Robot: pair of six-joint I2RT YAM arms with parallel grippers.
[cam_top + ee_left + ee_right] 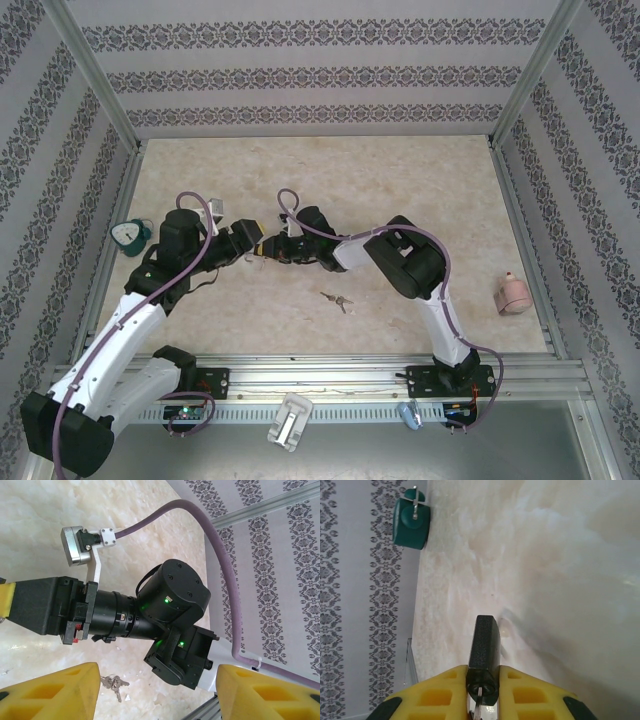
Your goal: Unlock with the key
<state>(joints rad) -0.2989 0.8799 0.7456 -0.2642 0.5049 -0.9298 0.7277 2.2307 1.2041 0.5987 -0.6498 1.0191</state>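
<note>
The keys (337, 299) lie loose on the bench (400, 190), between the arms, ungrasped. My right tool (484, 672) is clenched on what looks like a black padlock (486, 645). My left tool (157, 695) gapes empty. Fetching comes next, and I judge the left must pinch those flat keys precisely.

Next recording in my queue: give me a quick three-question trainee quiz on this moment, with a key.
1. True or false: the keys lie loose on the table.
2. Which end effector clamps the black object? A) left B) right C) neither
3. Fill in: the green clock sits near the table's ____ edge.

Key:
1. True.
2. B. The right end effector is shut on it, and the left end effector is open.
3. Left.
</note>
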